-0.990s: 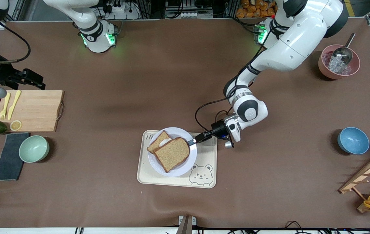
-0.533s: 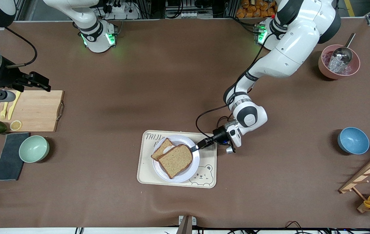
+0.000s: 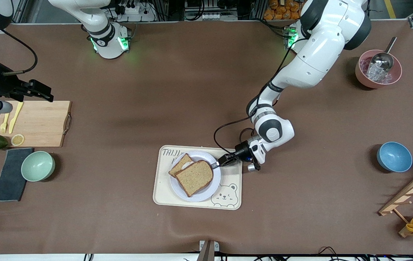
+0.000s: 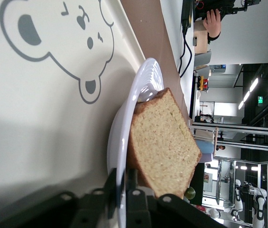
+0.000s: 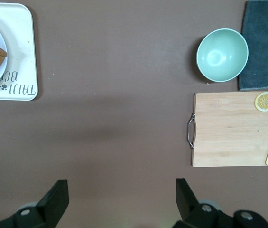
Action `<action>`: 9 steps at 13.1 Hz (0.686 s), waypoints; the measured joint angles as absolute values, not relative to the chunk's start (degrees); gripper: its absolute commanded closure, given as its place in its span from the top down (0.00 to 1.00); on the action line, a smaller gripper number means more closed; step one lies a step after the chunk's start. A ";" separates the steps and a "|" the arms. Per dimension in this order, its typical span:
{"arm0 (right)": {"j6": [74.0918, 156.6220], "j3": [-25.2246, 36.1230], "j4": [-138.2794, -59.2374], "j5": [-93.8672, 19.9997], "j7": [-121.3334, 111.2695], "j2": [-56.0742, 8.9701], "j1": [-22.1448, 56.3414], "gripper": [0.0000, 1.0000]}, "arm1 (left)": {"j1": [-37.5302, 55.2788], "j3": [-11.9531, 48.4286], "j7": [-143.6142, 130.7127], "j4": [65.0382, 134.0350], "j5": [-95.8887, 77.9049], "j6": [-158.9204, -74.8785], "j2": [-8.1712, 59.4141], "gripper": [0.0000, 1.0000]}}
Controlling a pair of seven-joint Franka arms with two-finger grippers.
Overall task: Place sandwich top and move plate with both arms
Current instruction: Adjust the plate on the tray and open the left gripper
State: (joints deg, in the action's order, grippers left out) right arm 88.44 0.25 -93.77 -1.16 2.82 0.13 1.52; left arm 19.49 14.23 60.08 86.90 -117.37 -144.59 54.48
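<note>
The left hand (image 3: 215,165) is nearly shut on the rim of the round pale lavender-white plate (image 3: 206,192), which sits on the cream rectangular tray with a bear drawing (image 3: 228,197); the plain brown wholemeal bread slice (image 3: 194,177) lies on the plate, partly covering another slice (image 3: 178,166). The right hand (image 5: 119,199) waits wide open and empty above the brown table (image 3: 155,101), near the wooden cutting board (image 3: 41,123) and mint-green bowl (image 3: 38,166).

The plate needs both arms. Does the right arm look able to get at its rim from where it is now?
Probably yes: the right gripper, open, hangs by the cutting board, with bare table between it and the plate; only the left gripper holds the rim.
</note>
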 measured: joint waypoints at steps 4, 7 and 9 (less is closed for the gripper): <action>88.39 0.29 -93.57 -1.15 2.80 0.15 0.84 1.00 | 19.47 13.80 60.20 86.01 -117.37 -144.59 54.47 1.00; 88.28 0.33 -93.57 -1.15 2.80 0.15 0.68 1.00 | 19.20 13.22 60.57 85.43 -117.37 -144.67 53.97 1.00; 88.27 0.33 -93.57 -1.15 2.80 0.15 0.68 1.00 | 18.85 12.96 60.78 85.31 -117.37 -146.95 52.99 1.00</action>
State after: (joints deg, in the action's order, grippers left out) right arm 88.27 0.33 -93.57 -1.15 2.80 0.15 0.68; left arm 18.85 12.96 60.78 85.31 -117.37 -146.95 52.99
